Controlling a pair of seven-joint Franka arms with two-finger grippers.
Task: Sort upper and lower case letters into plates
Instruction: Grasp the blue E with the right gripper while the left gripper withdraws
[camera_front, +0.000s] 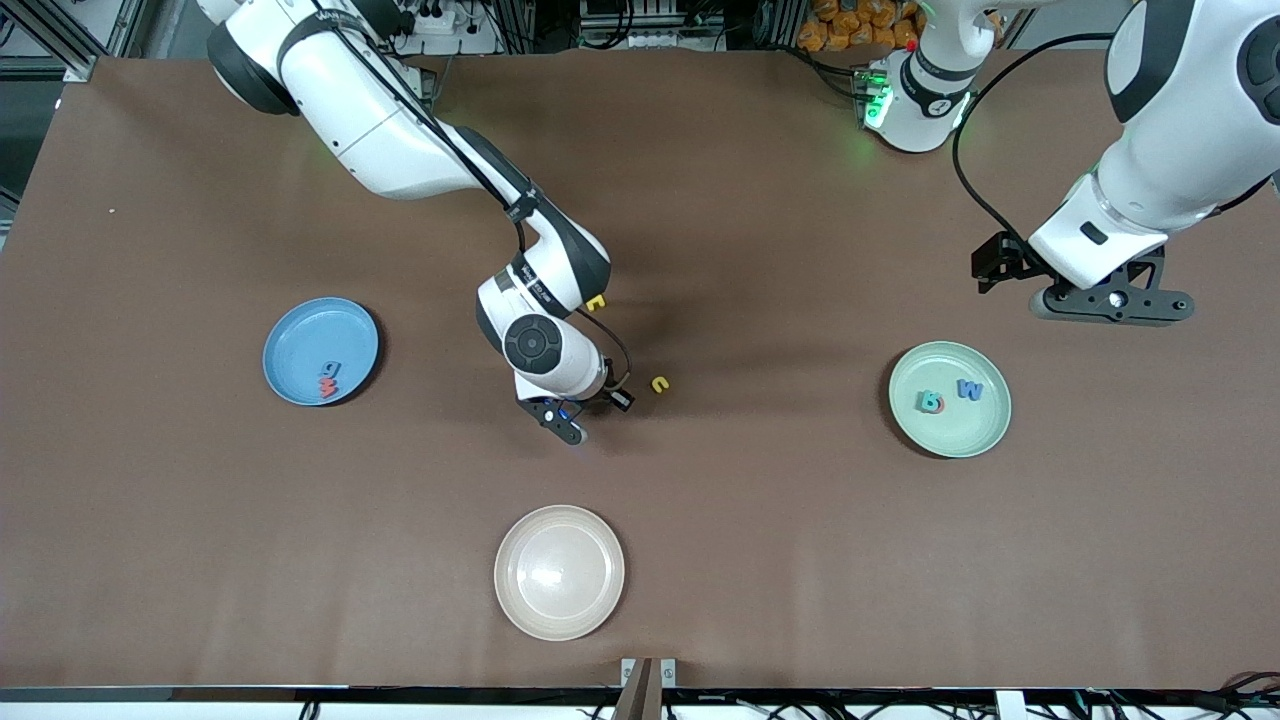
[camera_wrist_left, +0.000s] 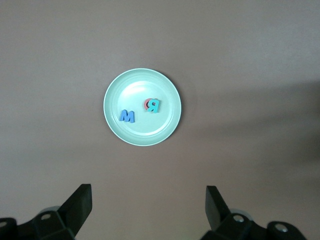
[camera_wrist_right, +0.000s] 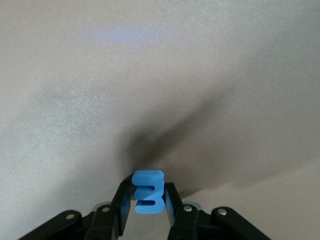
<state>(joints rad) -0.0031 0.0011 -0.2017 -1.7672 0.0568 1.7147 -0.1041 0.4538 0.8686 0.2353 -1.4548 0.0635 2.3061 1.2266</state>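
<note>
My right gripper (camera_front: 566, 416) is down at the middle of the table, shut on a small blue foam letter (camera_wrist_right: 148, 192) that stands upright between its fingers. Two yellow letters lie close by: one (camera_front: 659, 384) beside the gripper, one (camera_front: 597, 300) partly hidden by the right arm's wrist. The blue plate (camera_front: 290, 335) toward the right arm's end holds a blue letter (camera_front: 331, 369) and a red one (camera_front: 327, 387). The mint plate (camera_front: 950, 435) holds a blue M (camera_wrist_left: 127, 116) and a teal letter (camera_wrist_left: 154, 105) lying on a red one. My left gripper (camera_wrist_left: 148, 200) waits open, high beside the mint plate.
A cream-beige plate (camera_front: 520, 545) with nothing in it lies nearer to the front camera than the right gripper. Brown table surface stretches between the plates. Cables and equipment stand along the edge by the robot bases.
</note>
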